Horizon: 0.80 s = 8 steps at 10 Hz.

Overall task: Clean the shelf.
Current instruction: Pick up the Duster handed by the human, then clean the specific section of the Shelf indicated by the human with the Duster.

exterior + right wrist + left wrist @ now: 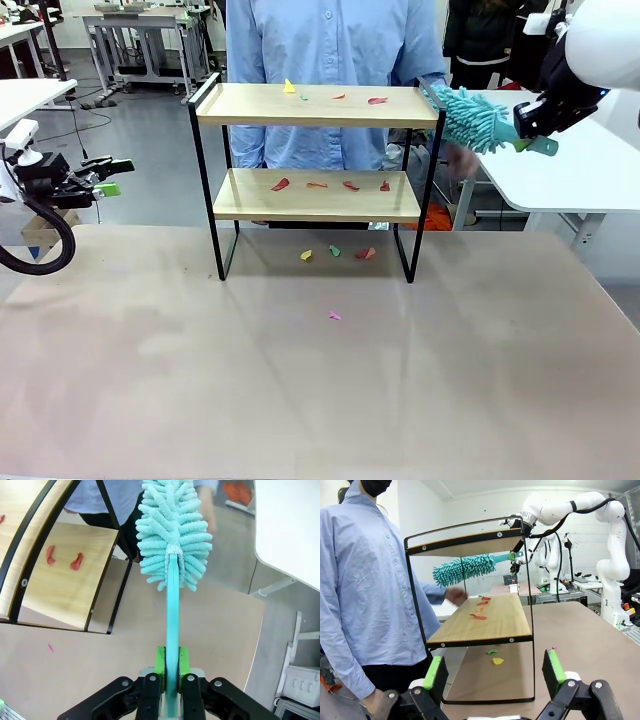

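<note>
The shelf (250, 105) stands at the far middle of the table, with coloured scraps on its top board (377, 100) and lower board (281, 184). My right gripper (530, 125) is shut on the handle of a teal fluffy duster (475, 118), whose head is in the air just off the right end of the shelf. In the right wrist view the gripper (170, 662) clamps the handle and the duster head (172, 530) points past the shelf's corner (60, 580). My left gripper (110, 178) hangs open far left, empty, its gripper (493, 670) facing the shelf's end (480, 625).
Several scraps (307, 256) lie on the table under the shelf, and a pink one (335, 316) lies nearer me. A person in a blue shirt (330, 40) stands behind the shelf, one hand (460, 160) beside its right end. A white table (590, 170) is at far right.
</note>
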Each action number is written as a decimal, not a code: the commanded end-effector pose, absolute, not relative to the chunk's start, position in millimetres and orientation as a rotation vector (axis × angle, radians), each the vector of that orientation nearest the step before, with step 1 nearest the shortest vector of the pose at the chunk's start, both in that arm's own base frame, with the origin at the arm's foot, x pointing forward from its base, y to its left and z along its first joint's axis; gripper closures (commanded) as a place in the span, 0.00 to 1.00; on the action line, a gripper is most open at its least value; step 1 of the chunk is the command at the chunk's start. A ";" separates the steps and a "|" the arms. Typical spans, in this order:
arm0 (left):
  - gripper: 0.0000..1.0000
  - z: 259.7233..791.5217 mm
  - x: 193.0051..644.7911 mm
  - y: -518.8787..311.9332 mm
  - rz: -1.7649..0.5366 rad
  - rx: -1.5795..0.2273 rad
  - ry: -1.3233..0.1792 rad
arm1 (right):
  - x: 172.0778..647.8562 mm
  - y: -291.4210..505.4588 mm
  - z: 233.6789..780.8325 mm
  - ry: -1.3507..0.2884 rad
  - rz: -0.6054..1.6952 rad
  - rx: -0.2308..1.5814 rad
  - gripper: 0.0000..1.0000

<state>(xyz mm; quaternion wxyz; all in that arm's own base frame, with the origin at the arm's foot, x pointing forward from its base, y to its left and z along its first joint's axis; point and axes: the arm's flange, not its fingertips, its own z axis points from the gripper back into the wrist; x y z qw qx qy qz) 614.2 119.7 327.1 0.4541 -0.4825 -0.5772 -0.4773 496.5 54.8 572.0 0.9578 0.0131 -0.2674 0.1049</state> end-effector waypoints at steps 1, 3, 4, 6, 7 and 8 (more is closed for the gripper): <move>0.00 327.8 613.5 119.4 -1.202 -1.178 -1.424 | 495.8 54.1 574.0 -0.547 0.218 0.025 1.00; 0.00 327.8 613.5 119.4 -1.202 -1.178 -1.424 | 495.8 54.1 574.0 -0.547 0.218 0.025 1.00; 0.00 327.8 613.5 119.4 -1.202 -1.178 -1.424 | 495.8 54.1 574.0 -0.547 0.218 0.025 1.00; 0.00 327.8 613.5 119.4 -1.202 -1.178 -1.424 | 495.8 54.1 574.0 -0.547 0.218 0.025 1.00; 0.00 327.8 613.5 119.4 -1.202 -1.178 -1.424 | 495.8 54.1 574.0 -0.547 0.218 0.025 1.00; 0.00 327.8 613.5 119.4 -1.202 -1.178 -1.424 | 496.5 54.8 571.9 -0.542 0.213 0.027 0.87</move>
